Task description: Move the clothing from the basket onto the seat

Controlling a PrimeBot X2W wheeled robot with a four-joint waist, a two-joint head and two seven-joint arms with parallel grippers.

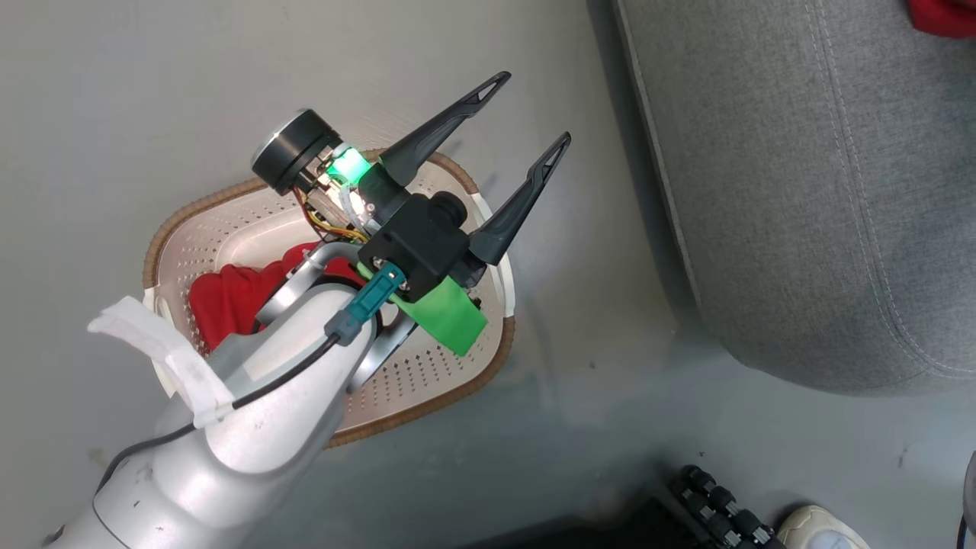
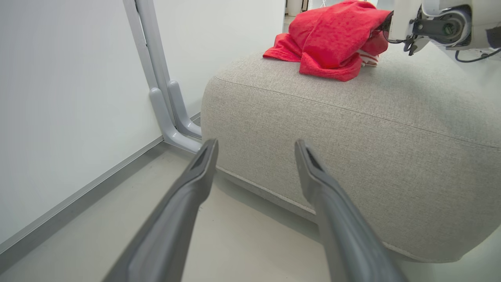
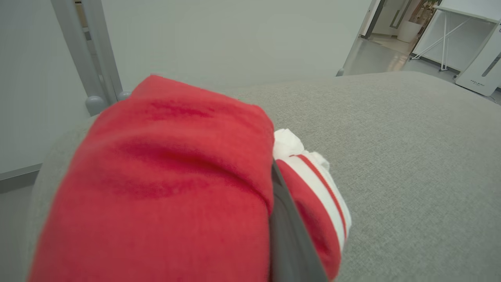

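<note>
The left gripper [image 1: 532, 107] has its two dark fingers spread wide, with nothing between them. It hangs above the far edge of the basket [image 1: 229, 229], and its pale forearm crosses over the basket. Inside, under this arm, lies a red garment [image 1: 229, 301] against the perforated wall. The basket stands on the grey floor [image 1: 114, 114], near the seat [image 1: 801, 191] but apart from it.

The right gripper [image 3: 276, 188] is pressed together and pinches the clothing [image 2: 328, 39], a red bundle with a white striped part. One dark finger shows between the red folds; the other is covered by fabric. The bundle rests on top of the seat, near its rounded corner. Beside the seat a grey metal leg [image 2: 168, 117] stands at the wall.
</note>
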